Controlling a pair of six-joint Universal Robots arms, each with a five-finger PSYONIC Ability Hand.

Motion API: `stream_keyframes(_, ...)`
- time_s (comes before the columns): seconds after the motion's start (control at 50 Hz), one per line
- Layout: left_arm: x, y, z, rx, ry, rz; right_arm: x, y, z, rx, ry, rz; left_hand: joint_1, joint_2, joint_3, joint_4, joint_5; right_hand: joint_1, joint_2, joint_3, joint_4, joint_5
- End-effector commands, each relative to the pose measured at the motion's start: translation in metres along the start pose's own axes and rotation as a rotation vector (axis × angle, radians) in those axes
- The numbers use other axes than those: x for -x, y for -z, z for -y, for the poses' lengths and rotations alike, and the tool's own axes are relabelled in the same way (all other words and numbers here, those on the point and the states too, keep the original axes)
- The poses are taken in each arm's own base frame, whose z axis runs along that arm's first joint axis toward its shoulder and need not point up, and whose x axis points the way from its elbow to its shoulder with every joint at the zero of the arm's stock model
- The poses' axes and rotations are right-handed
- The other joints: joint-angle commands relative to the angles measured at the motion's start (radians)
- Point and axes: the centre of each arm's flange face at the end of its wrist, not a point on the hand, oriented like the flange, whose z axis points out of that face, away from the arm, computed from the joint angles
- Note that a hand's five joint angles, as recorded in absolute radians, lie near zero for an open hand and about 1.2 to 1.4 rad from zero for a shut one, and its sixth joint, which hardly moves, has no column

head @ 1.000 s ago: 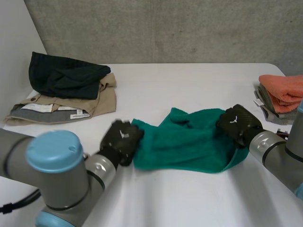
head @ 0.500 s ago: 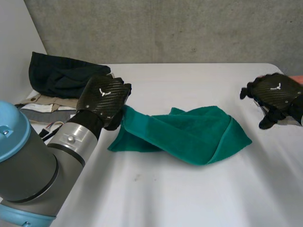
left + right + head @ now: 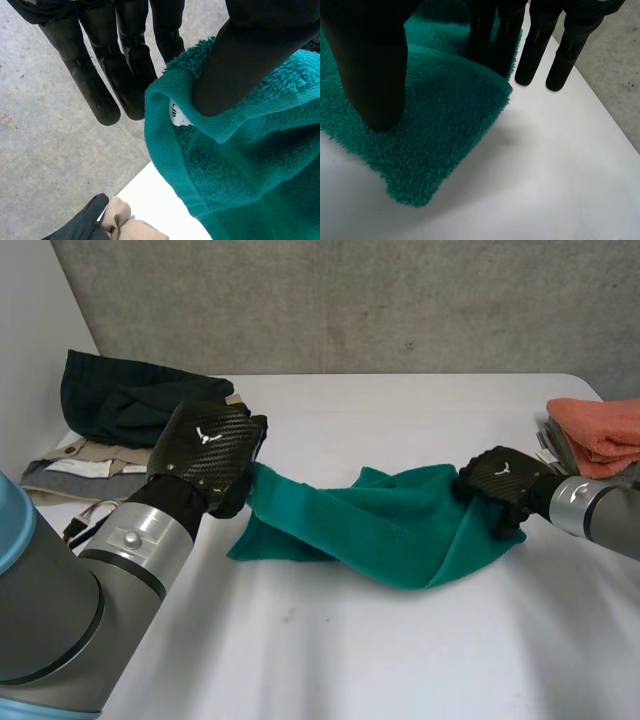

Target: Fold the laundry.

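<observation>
A small white tag (image 3: 176, 112) in the hem of the green towel (image 3: 235, 170) carries dark print. Two characters show in the left wrist view, and they look like "up" turned sideways, though the reading is unsure. The backs of the left hand (image 3: 210, 445) and the right hand (image 3: 500, 480) each bear a small white winged emblem without letters. White labels (image 3: 78, 467) on the beige garment (image 3: 55, 455) are printed too small to read.

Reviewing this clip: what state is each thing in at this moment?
Green towel: rumpled, partly folded over, one corner lifted.
Left hand: pinching the lifted corner.
Right hand: pinching the opposite end.
Dark garment: bunched, unfolded.
Tan garment: lying under the dark garment.
Orange towel: folded, atop a stack.
</observation>
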Motion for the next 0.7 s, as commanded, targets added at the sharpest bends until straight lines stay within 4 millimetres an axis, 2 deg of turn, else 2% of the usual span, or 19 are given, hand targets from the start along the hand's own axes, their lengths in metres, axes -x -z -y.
stream_keyframes(0.02,0.003,-0.002,0.001,-0.002,-0.002,0.014,0.003,-0.012,-0.014,0.019,-0.001,0.000,0.259,0.204,0.210,0.195,0.245,0.576,0.570,0.567,0.574,0.569)
stream_keyframes(0.04,0.005,-0.003,0.001,-0.005,-0.002,0.020,0.000,-0.012,-0.014,0.022,0.005,-0.010,0.259,0.204,0.210,0.195,0.245,0.778,0.773,0.770,0.777,0.772)
stream_keyframes(0.06,0.008,-0.003,0.002,-0.008,-0.004,0.030,-0.002,-0.012,-0.013,0.022,0.011,-0.017,0.259,0.204,0.210,0.195,0.245,0.829,0.824,0.820,0.828,0.823)
stream_keyframes(0.16,0.037,-0.009,0.010,-0.034,-0.012,0.121,-0.017,-0.003,0.003,0.013,0.026,-0.082,0.259,0.204,0.210,0.195,0.245,0.829,0.824,0.821,0.828,0.823)
stream_keyframes(0.18,0.049,-0.011,0.015,-0.049,-0.014,0.154,-0.028,0.007,0.015,-0.005,0.024,-0.120,0.259,0.204,0.210,0.195,0.245,0.829,0.824,0.821,0.828,0.823)
stream_keyframes(0.24,0.060,-0.011,0.024,-0.070,-0.020,0.187,-0.049,0.031,0.039,-0.049,-0.004,-0.202,0.259,0.204,0.210,0.195,0.245,0.829,0.824,0.821,0.828,0.823)
stream_keyframes(0.26,0.067,-0.010,0.030,-0.080,-0.021,0.203,-0.060,0.049,0.058,-0.088,-0.032,-0.245,0.259,0.204,0.210,0.195,0.245,0.829,0.824,0.821,0.828,0.823)
stream_keyframes(0.32,0.073,-0.007,0.041,-0.092,-0.024,0.214,-0.073,0.074,0.081,-0.137,-0.055,-0.310,0.259,0.204,0.210,0.195,0.245,0.829,0.824,0.821,0.828,0.823)
stream_keyframes(0.34,0.076,-0.004,0.046,-0.090,-0.024,0.216,-0.078,0.091,0.093,-0.157,-0.064,-0.344,0.259,0.204,0.210,0.195,0.245,0.829,0.824,0.821,0.828,0.823)
stream_keyframes(0.38,0.078,-0.002,0.049,-0.082,-0.024,0.216,-0.080,0.106,0.105,-0.164,-0.060,-0.370,0.259,0.204,0.210,0.195,0.245,0.829,0.824,0.821,0.828,0.823)
stream_keyframes(0.42,0.080,0.000,0.051,-0.068,-0.023,0.213,-0.079,0.131,0.120,-0.156,-0.058,-0.392,0.259,0.204,0.210,0.195,0.245,0.829,0.824,0.821,0.828,0.823)
stream_keyframes(0.5,0.080,0.002,0.046,-0.013,-0.018,0.195,-0.077,0.168,0.127,-0.094,-0.105,-0.413,0.259,0.204,0.210,0.195,0.245,0.829,0.824,0.821,0.828,0.823)
stream_keyframes(0.54,0.079,0.001,0.040,0.017,-0.015,0.183,-0.072,0.173,0.127,-0.068,-0.124,-0.396,0.259,0.204,0.210,0.195,0.245,0.829,0.824,0.821,0.828,0.823)
stream_keyframes(0.62,0.082,-0.006,0.019,0.091,-0.005,0.164,-0.058,0.170,0.119,0.002,-0.135,-0.329,0.259,0.204,0.210,0.195,0.245,0.829,0.824,0.821,0.828,0.823)
stream_keyframes(0.64,0.081,-0.011,0.005,0.132,0.002,0.153,-0.053,0.165,0.115,0.022,-0.122,-0.308,0.259,0.204,0.210,0.195,0.245,0.829,0.824,0.821,0.828,0.823)
stream_keyframes(0.7,0.078,-0.022,-0.016,0.189,0.014,0.132,-0.046,0.152,0.107,0.061,-0.119,-0.270,0.259,0.204,0.210,0.195,0.245,0.829,0.824,0.821,0.828,0.823)
